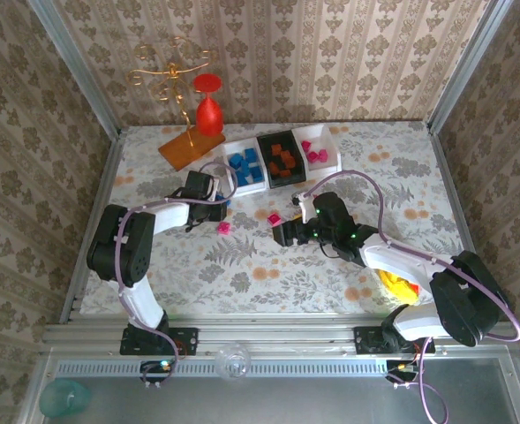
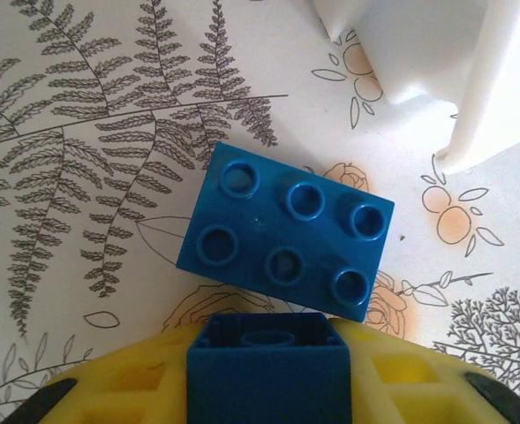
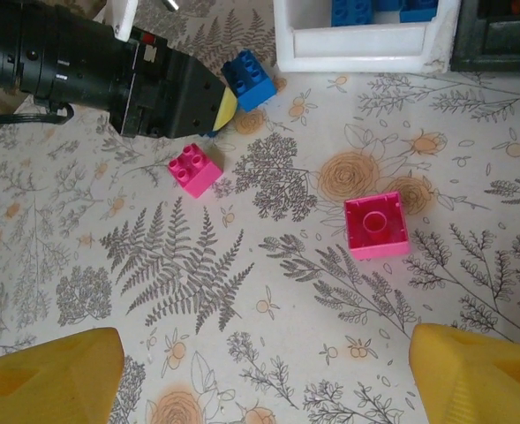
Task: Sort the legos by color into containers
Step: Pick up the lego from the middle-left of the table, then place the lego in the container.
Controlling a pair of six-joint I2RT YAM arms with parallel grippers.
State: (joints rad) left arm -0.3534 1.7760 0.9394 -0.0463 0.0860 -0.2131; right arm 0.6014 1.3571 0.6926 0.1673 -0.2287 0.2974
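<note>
Two blue legos near white container

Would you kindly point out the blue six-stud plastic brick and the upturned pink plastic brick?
Blue six-stud plastic brick (image 2: pixel 286 234): left wrist view, studded top.
Upturned pink plastic brick (image 3: pixel 377 224): right wrist view, hollow underside.

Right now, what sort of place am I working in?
Probably a mocked-up robot test booth rather than a real room: wallpapered panels set in bare aluminium framing, around a floral-print tabletop.
</note>
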